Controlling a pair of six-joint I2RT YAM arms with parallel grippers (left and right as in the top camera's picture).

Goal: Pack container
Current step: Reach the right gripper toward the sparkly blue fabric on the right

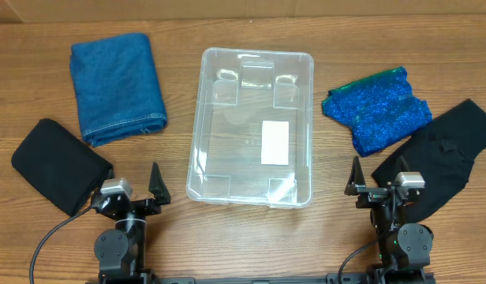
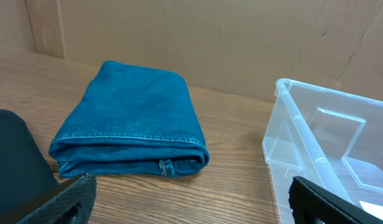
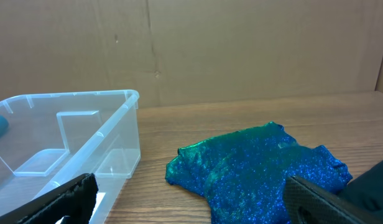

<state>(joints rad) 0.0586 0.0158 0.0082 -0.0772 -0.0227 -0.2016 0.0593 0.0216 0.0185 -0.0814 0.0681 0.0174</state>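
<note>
The clear plastic container (image 1: 252, 126) sits empty at the table's middle, a white label on its bottom; it also shows in the left wrist view (image 2: 331, 143) and the right wrist view (image 3: 67, 137). Folded blue denim (image 1: 117, 85) (image 2: 132, 121) lies to its left, a black cloth (image 1: 57, 164) (image 2: 11, 162) at near left. A glittery blue cloth (image 1: 377, 108) (image 3: 260, 171) lies to its right, another black cloth (image 1: 440, 154) (image 3: 375, 183) at near right. My left gripper (image 1: 156, 185) (image 2: 191, 199) and right gripper (image 1: 355, 180) (image 3: 191, 199) are both open and empty near the front edge.
Brown cardboard walls (image 2: 210, 43) stand behind the wooden table (image 1: 172, 158). Cables (image 1: 50, 237) run from the arm bases at the front edge.
</note>
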